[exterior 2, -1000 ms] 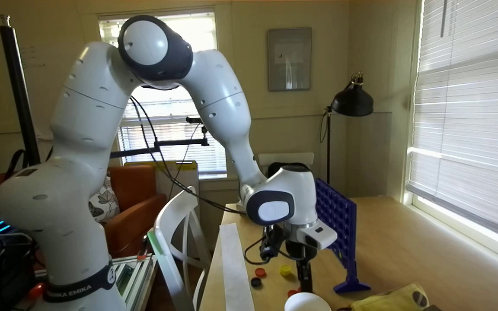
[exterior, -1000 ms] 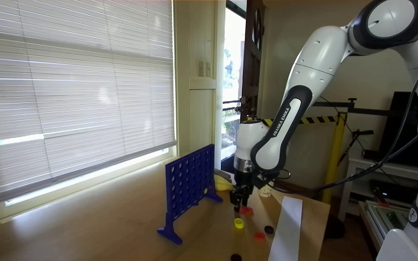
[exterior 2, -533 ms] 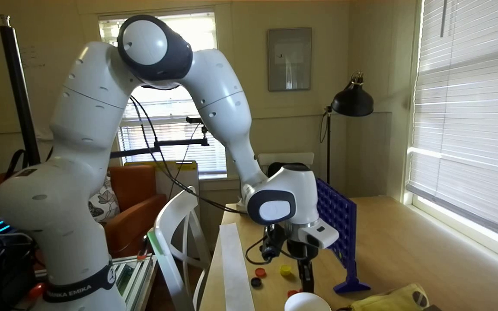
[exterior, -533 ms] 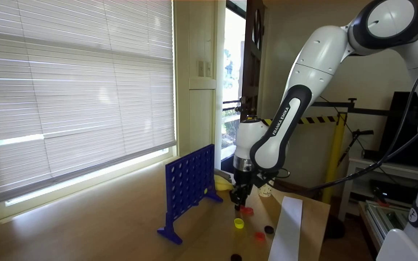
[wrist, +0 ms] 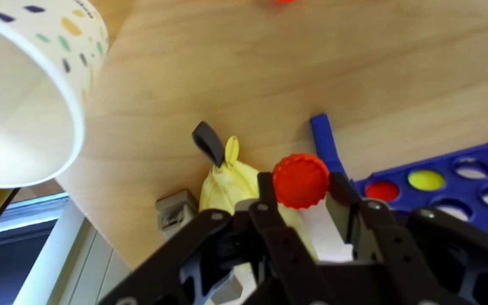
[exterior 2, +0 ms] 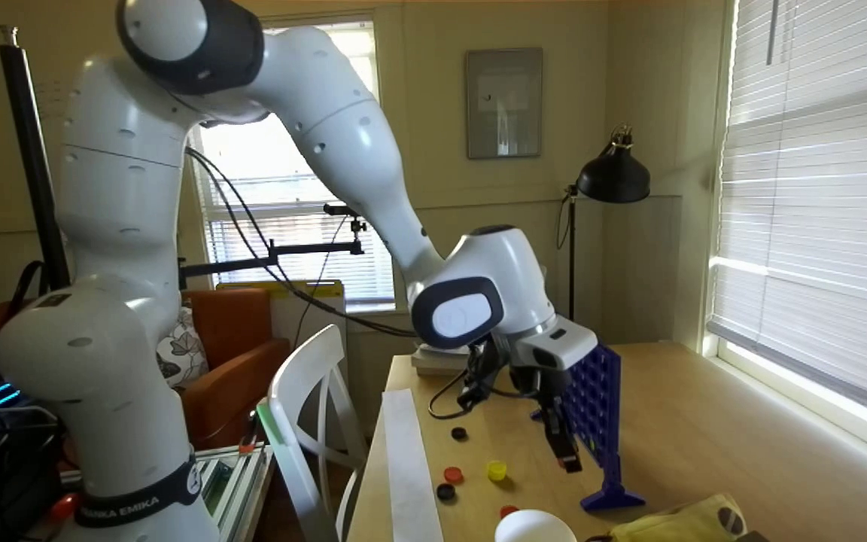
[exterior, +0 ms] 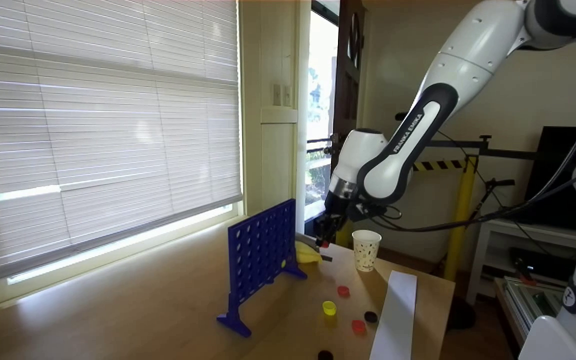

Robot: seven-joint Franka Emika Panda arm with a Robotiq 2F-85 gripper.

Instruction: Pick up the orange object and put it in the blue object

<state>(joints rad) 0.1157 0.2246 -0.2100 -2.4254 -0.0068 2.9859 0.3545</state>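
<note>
Shines as daylight through white slatted blinds point(exterior: 103, 115) at ten o'clock in an exterior view. In the wrist view, burns out inside the round white paper cup point(wrist: 32, 93) at nine, blurs slightly toward six.

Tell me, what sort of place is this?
Most likely a room in a home, though possibly an office: there is an orange armchair, a black lamp and a framed picture.
</note>
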